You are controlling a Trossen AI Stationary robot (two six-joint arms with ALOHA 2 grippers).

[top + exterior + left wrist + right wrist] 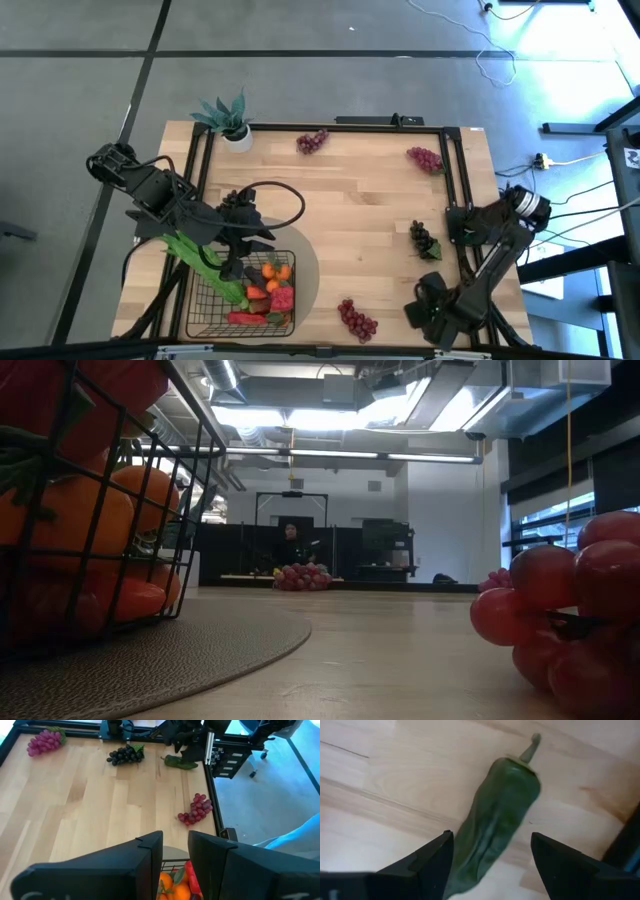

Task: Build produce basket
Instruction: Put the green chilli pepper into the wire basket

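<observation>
**Right gripper straddled a green pepper while the left hung over the basket**

The wooden table (360, 200) carried a round grey mat (200, 645) at its front left; on it stood the wire basket (205, 300), filled with orange tangerines (275, 271), red peppers (245, 318) and a leafy green celery bunch (195, 255); the left gripper (235, 265) hovered above it, fingers (145, 865) narrowly parted, pinching nothing; the right gripper (492, 865) sat low at the right edge, fingers spread wide either side of a green pepper (495, 820); grape bunches (357, 318) lay scattered around.
</observation>
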